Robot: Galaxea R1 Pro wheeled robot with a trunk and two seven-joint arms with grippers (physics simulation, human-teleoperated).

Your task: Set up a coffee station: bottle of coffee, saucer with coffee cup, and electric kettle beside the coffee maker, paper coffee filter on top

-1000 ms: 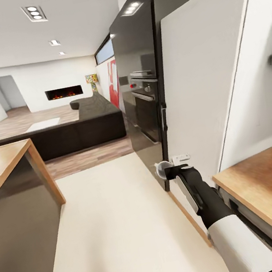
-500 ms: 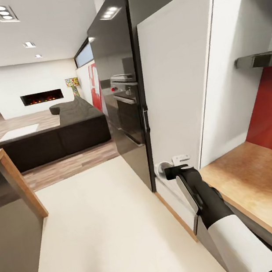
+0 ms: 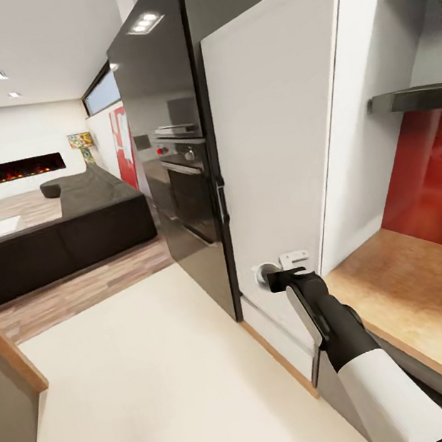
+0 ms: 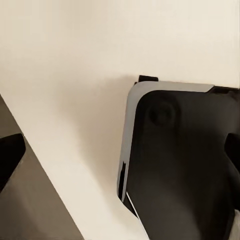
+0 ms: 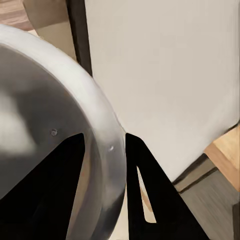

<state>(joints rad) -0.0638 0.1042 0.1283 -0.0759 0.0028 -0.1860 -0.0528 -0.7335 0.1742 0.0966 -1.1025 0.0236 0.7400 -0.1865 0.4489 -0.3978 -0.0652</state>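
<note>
The camera swings right within 1 second, the sofa and fireplace sliding left as the bench (image 3: pixel 407 289) and the black shelf (image 3: pixel 413 98) fill more of the frame. The right end effector (image 3: pixel 277 274) stays clamped on the saucer (image 3: pixel 263 274), apparently heading for the bench. Left end effector: cannot tell. No legible writing anywhere.

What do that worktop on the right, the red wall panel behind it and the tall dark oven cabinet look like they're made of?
The kitchen countertop looks like light wood or a wood-look laminate: warm grain, matte surface. The red wall panel seems to be glossy glass or lacquer, since it carries soft reflections. The tall oven cabinet looks like polished black lacquer or glass: it mirrors the ceiling lights.
</note>
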